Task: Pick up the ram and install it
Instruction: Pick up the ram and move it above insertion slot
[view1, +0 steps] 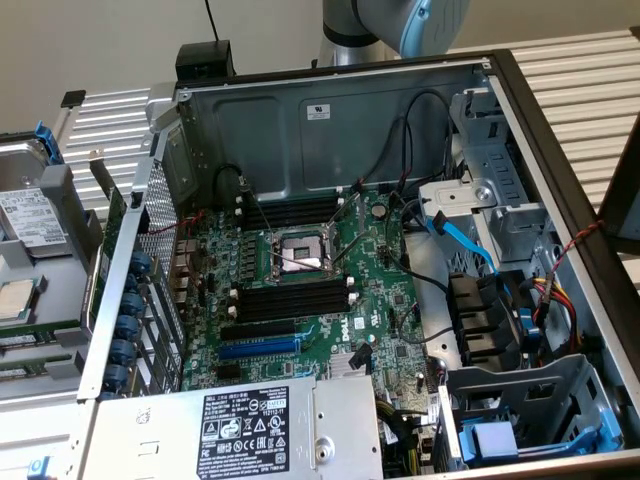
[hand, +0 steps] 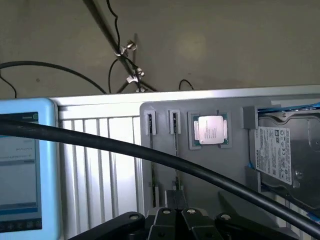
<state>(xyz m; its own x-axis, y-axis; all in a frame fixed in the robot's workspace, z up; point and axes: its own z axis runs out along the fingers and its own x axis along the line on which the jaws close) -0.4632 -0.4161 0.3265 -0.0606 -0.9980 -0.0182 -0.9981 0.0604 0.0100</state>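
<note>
Ram (hand: 176, 150): 2 sticks edge-on in tray (hand: 227, 170) | processor (hand: 210, 129): 1 | hard drive (hand: 286, 156): 1 | claw (hand: 175, 216): state cannot tell

case: motherboard (view1: 300, 290) lies in computer case (view1: 560, 180) | power supply (view1: 240, 430) in front | tray (view1: 60, 290) with hard drive (view1: 30, 215) at exterior view's left, beside case

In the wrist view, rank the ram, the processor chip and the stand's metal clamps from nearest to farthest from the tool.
1. ram, standing in the tray right before the tool.
2. processor chip, in the tray's recess further along.
3. metal clamps, on the stand beyond the tray.
</note>
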